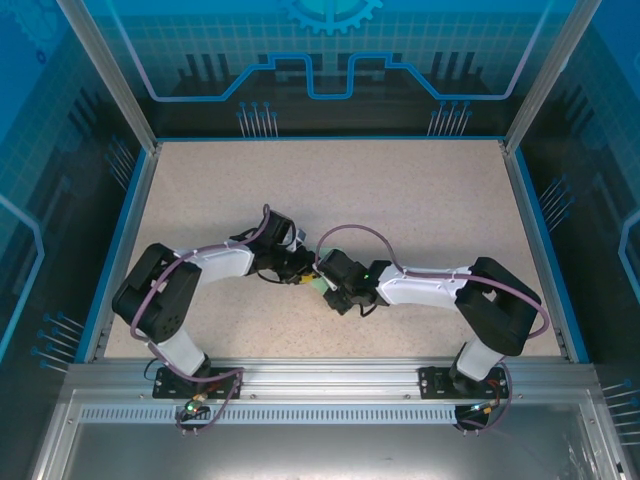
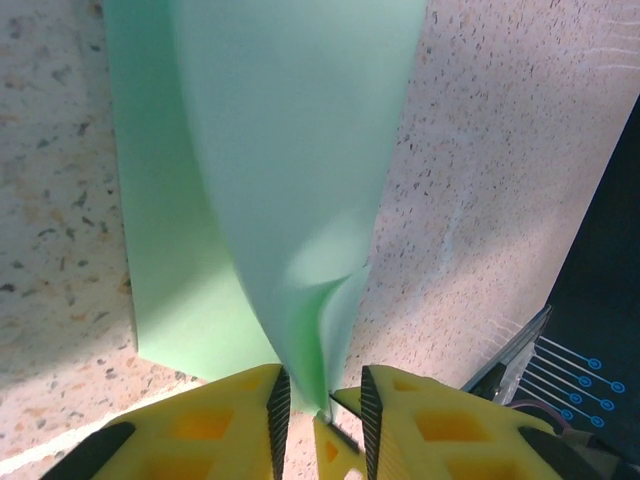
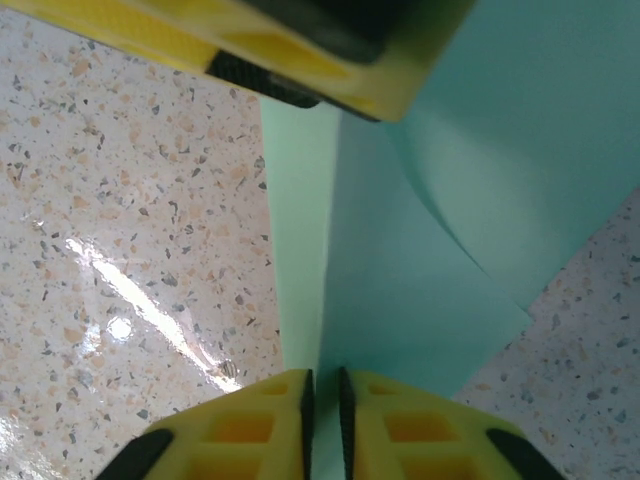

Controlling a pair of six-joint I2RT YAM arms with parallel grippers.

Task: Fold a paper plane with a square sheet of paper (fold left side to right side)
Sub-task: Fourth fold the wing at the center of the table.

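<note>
The square sheet of paper (image 2: 280, 150) is pale mint green and partly folded, with a raised flap curling up from a flat layer on the speckled table. In the top view only a sliver of the sheet (image 1: 318, 287) peeks out where both grippers meet. My left gripper (image 2: 320, 390) stands open, a narrowed corner of the paper loose between its pads and leaning towards the left one. My right gripper (image 3: 323, 380) is closing on a folded edge of the sheet (image 3: 400, 270). A left finger (image 3: 330, 50) shows above the paper in the right wrist view. A paper plane is out of view.
The beige speckled table (image 1: 400, 200) is bordered by a blue rim (image 1: 530, 220) and transparent walls. Both arms bend inward, left gripper (image 1: 300, 272) and right gripper (image 1: 328, 285) almost touching at the table's centre. A metal rail (image 1: 320, 375) runs along the near edge.
</note>
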